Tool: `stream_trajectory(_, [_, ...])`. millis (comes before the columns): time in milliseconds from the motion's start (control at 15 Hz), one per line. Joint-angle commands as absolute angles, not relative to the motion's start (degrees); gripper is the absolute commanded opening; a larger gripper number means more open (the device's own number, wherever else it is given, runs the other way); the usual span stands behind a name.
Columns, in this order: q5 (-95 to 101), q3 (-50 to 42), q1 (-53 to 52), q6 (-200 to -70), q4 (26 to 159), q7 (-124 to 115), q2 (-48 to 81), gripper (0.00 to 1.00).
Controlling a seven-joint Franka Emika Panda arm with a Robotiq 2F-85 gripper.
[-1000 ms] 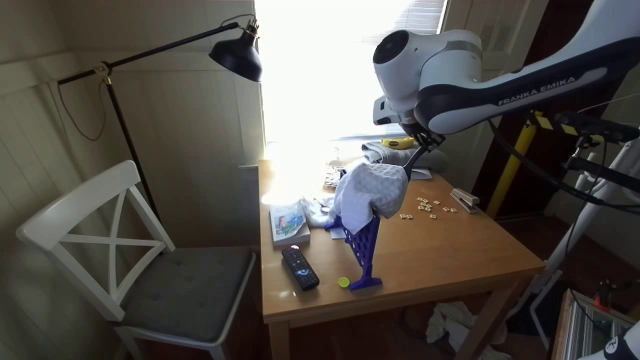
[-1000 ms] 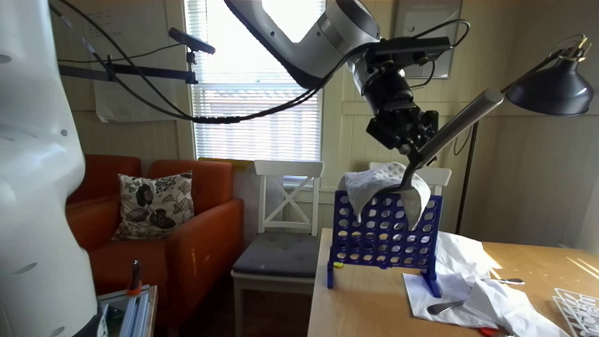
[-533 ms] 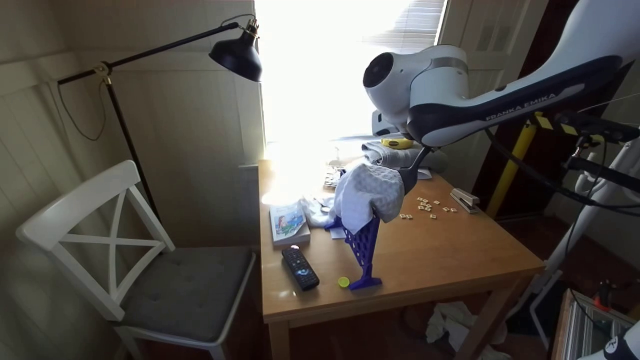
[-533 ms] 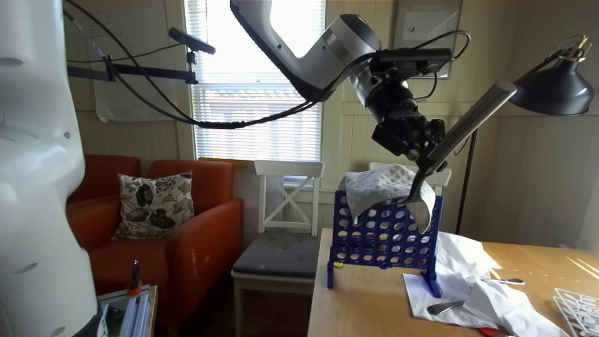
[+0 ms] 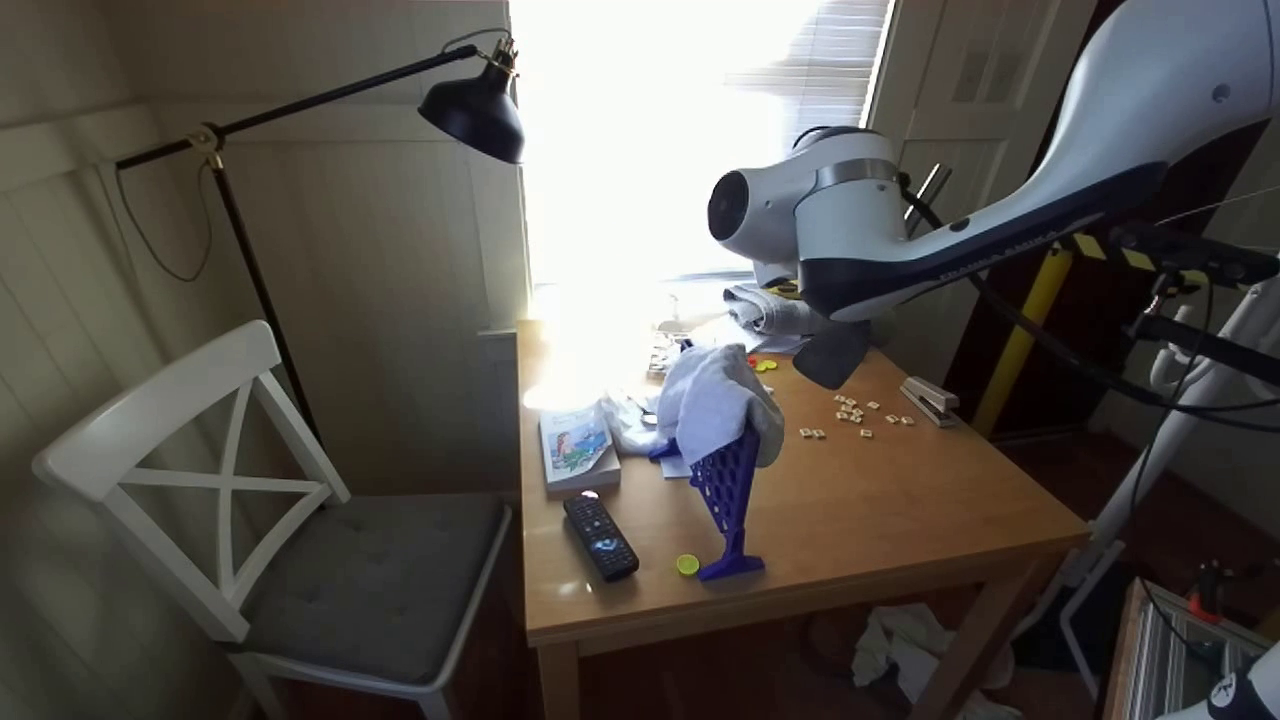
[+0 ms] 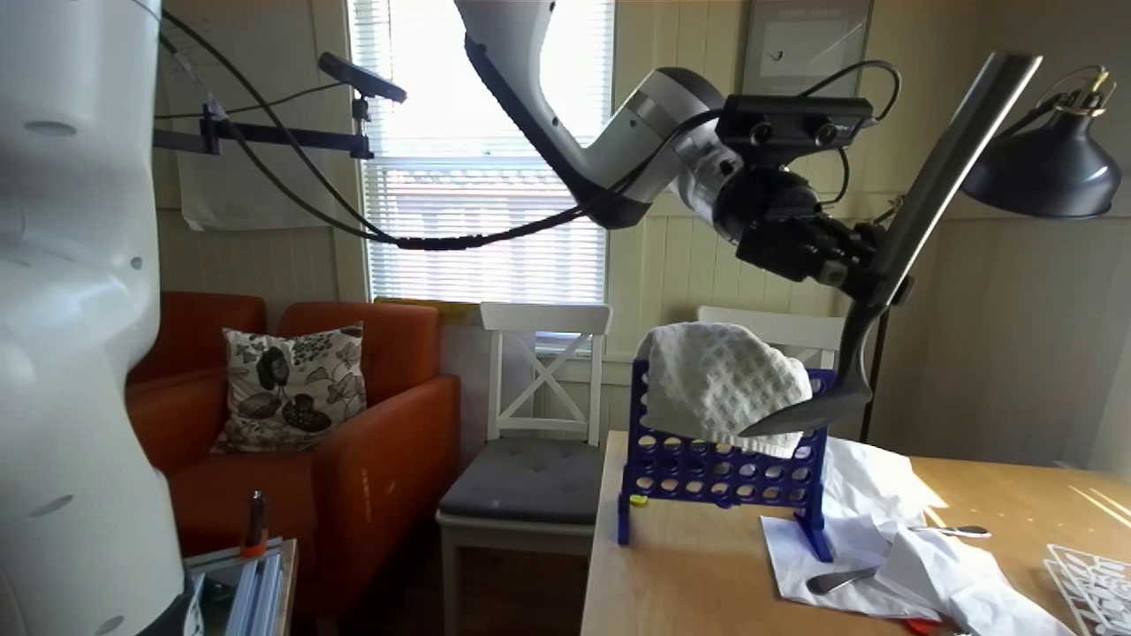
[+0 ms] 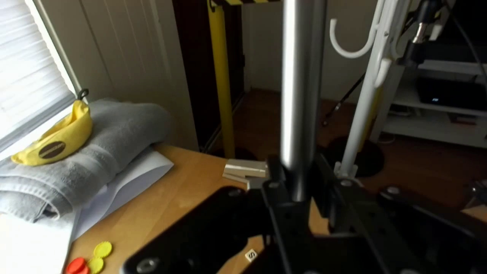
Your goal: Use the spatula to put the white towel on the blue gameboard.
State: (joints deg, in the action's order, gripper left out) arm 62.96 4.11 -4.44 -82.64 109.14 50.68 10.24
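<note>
The black fingers (image 7: 277, 199) are clamped around the steel-handled, dark-bladed spatula (image 6: 943, 177), its blade apart from the white waffle-weave towel (image 6: 717, 384) draped over the upright blue plastic gameboard (image 5: 738, 500). Placing looks finished; the next move calls for a snag-free retreat.

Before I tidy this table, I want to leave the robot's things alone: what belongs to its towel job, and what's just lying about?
For the job:
gripper, holding the spatula
white towel, draped over the blue gameboard

Just lying about:
remote control
book
stapler
letter tiles
yellow and red discs
rolled grey towel
yellow banana-shaped pouch
</note>
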Motion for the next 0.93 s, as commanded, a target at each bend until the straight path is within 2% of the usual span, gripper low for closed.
stream_trajectory(0, [70.0, 2.9, -3.7, -76.8, 107.2, 52.2, 12.5, 0.06])
stream_trajectory(533, [68.3, 1.4, -0.8, -74.5, 104.6, 51.3, 14.0, 0.06])
stream_trajectory(867, [54.1, 1.8, 1.7, -78.9, 101.8, 47.6, 15.4, 0.06])
